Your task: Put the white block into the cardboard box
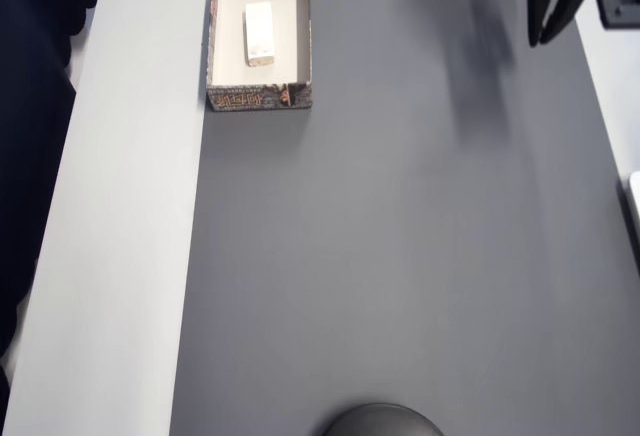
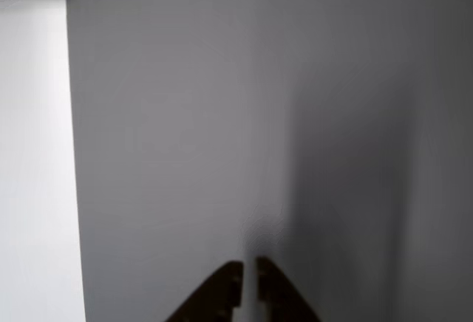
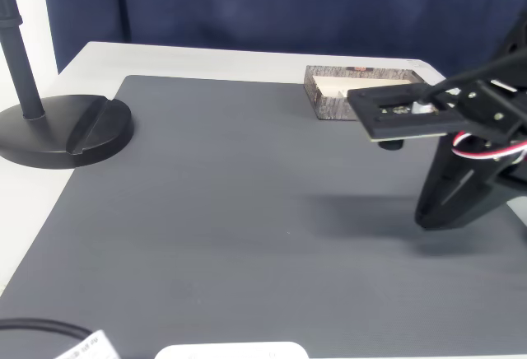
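The white block (image 1: 260, 33) lies inside the cardboard box (image 1: 258, 98) at the top left of the overhead view, lengthwise along the box. In the fixed view the box (image 3: 329, 102) stands at the mat's far edge, partly hidden behind the arm's wrist board. My gripper (image 1: 538, 40) hangs above the mat at the top right of the overhead view, well apart from the box. In the wrist view the gripper (image 2: 249, 269) has its fingertips nearly touching, with nothing between them. The black gripper (image 3: 428, 219) points down at the mat's right side.
A dark grey mat (image 1: 400, 256) covers most of the white table (image 1: 130, 256). A black round stand base (image 3: 66, 128) sits at the mat's left edge in the fixed view. A white object (image 3: 230, 351) and a cable (image 3: 41, 328) lie at the near edge.
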`<state>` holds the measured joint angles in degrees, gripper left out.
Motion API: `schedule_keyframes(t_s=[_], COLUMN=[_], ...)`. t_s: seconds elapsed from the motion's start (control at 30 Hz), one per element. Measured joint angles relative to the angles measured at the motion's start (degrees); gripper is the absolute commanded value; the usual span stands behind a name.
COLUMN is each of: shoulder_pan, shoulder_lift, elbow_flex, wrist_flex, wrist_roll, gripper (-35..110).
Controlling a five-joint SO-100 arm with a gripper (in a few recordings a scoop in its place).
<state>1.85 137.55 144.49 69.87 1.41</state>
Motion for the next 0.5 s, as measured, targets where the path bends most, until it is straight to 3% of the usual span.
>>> schedule_keyframes(t_s=[0.5], shoulder_pan=[1.8], shoulder_lift=[28.4], elbow_flex=[16.3], wrist_flex=[3.3], wrist_roll=[-1.8], gripper=[-2])
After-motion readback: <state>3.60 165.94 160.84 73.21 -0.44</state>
